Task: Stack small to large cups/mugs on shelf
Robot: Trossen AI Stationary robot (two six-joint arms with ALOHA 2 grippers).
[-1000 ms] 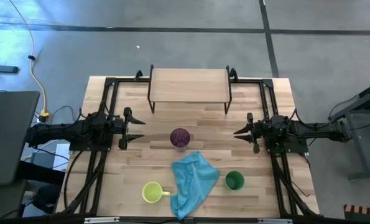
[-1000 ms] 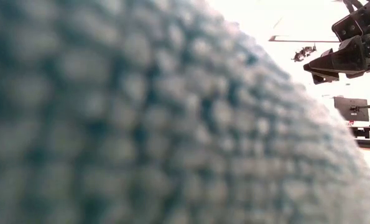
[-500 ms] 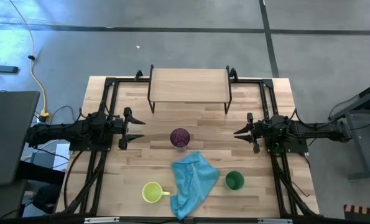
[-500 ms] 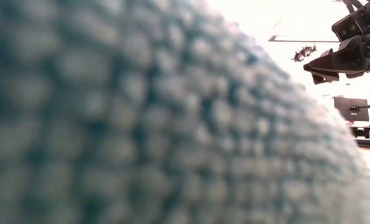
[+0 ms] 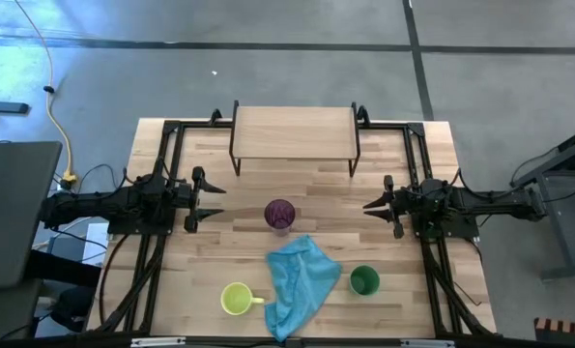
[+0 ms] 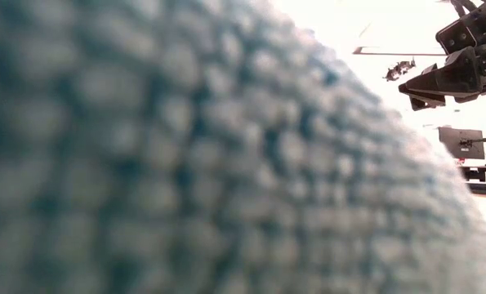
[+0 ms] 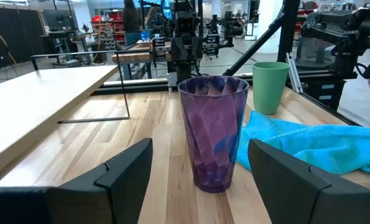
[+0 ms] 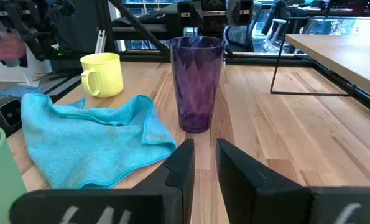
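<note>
The translucent purple cup (image 5: 280, 214) stands upright on its base at mid-table. The yellow-green mug (image 5: 236, 299) and the green cup (image 5: 364, 280) stand near the front edge, on either side of the cloth. The shelf (image 5: 295, 135) stands on its black legs at the far edge, its top bare. My left gripper (image 5: 216, 201) is open and empty, left of the purple cup (image 7: 212, 130) and pointing at it. My right gripper (image 5: 368, 206) is slightly open and empty, right of the purple cup (image 8: 197, 81).
A light blue cloth (image 5: 300, 283) lies crumpled between the mug and the green cup, reaching toward the purple cup. It fills almost all of the low view (image 6: 185, 163). Black arm frames (image 5: 161, 222) run along both table sides.
</note>
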